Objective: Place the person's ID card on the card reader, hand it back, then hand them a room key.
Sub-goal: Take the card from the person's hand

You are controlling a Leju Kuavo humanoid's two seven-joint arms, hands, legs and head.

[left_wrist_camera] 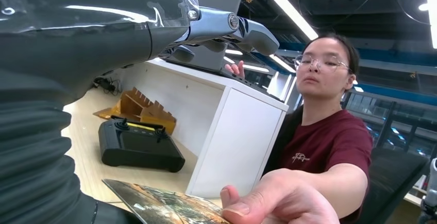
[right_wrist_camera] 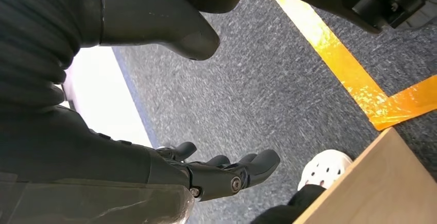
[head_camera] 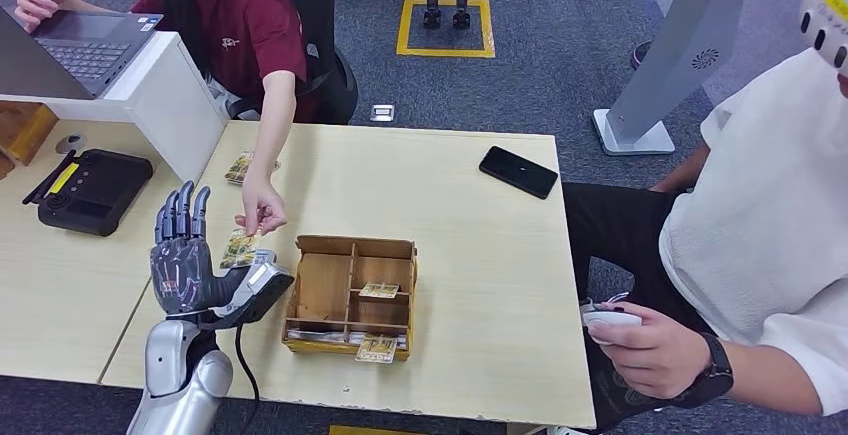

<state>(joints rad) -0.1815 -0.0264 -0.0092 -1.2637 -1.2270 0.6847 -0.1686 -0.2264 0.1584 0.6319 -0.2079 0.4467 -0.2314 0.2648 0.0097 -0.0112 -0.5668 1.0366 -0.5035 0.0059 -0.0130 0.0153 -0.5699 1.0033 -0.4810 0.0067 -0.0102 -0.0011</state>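
A: Key relation?
B: ID card sits at about 1 o'clock from the left hand, just beside the raised fingers. The person's hand pinches its far end from 12 o'clock.

A: Does the robot hold it?
B: No. In the head view the left hand stands upright, fingers straight and together, palm toward the card. In the left wrist view the card edge runs right up against the hand's grey cover, person's thumb on top. Touching likely, a grip not shown.

A: Long axis?
B: Roughly 12 to 6, tilted a little, running from the person's fingers down toward the palm.

A: Nearer arm?
B: Left, easily. The right hand hangs low over the grey carpet, fingers loosely apart, nothing in it.

A: Card reader?
B: Can't make one out. There's a black remote controller at 10 o'clock from the left hand, on the adjoining counter. It has a yellow strip, no writing I can read.

A: Other text or brands?
B: Small logo on the maroon shirt, unreadable. Card face is patterned, blurred. Cards lie in the wooden tray at 3 o'clock, print too small. Black phone at 2 o'clock, blank.

A: Next move?
B: My judgement: close on the card, then carry it to the card reader.
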